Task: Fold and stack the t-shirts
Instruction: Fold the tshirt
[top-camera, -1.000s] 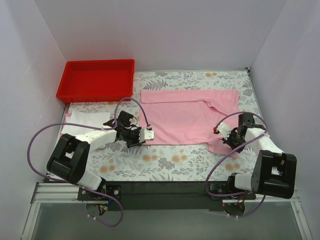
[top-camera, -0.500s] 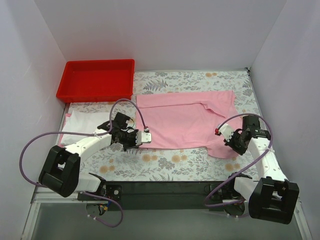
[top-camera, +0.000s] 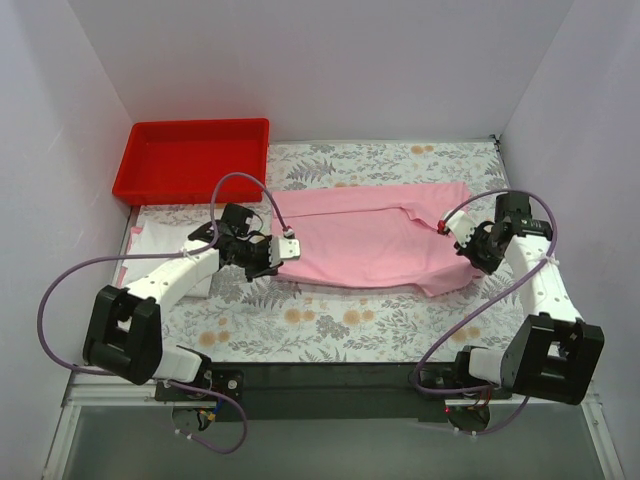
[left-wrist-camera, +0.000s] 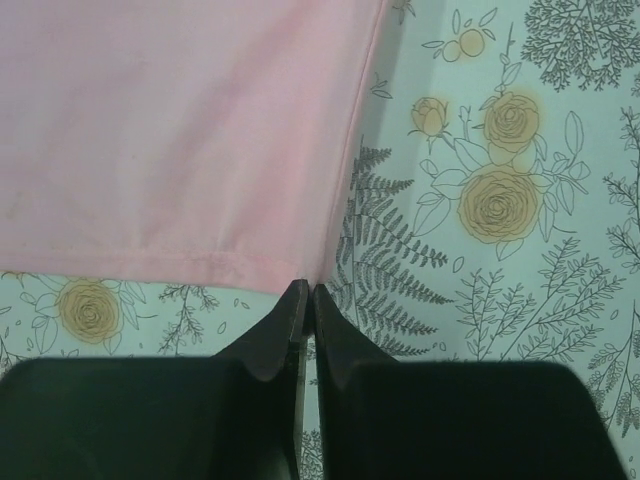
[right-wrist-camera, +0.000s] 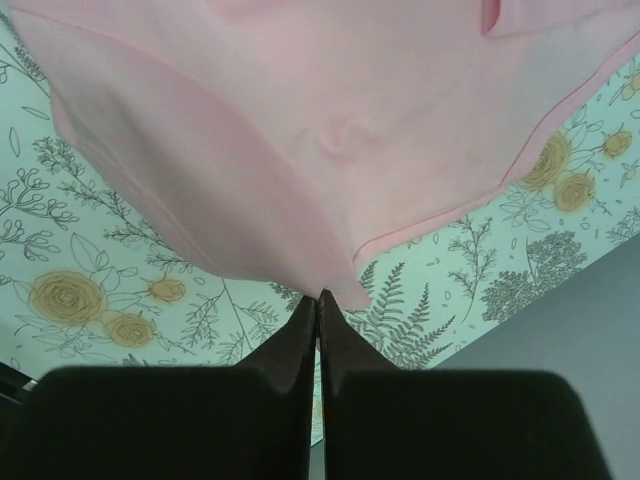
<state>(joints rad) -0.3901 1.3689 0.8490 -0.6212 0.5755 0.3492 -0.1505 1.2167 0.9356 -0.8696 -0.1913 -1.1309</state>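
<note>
I count two t-shirts for certain: one light pink cloth t-shirt (top-camera: 370, 240) and one white cloth t-shirt (top-camera: 165, 245). A pink sliver shows at the white one's edge, and I can't tell if that's a third. There's one red rectangular plastic tray (top-camera: 190, 160), one grey floral tablecloth (top-camera: 350, 320), and two end effectors: the left end effector (left-wrist-camera: 305, 290) and the right end effector (right-wrist-camera: 320, 297).

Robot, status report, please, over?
Left gripper shut on light pink cloth t-shirt corner. Right gripper shut on its other end. Red plastic tray apart, far left.
</note>
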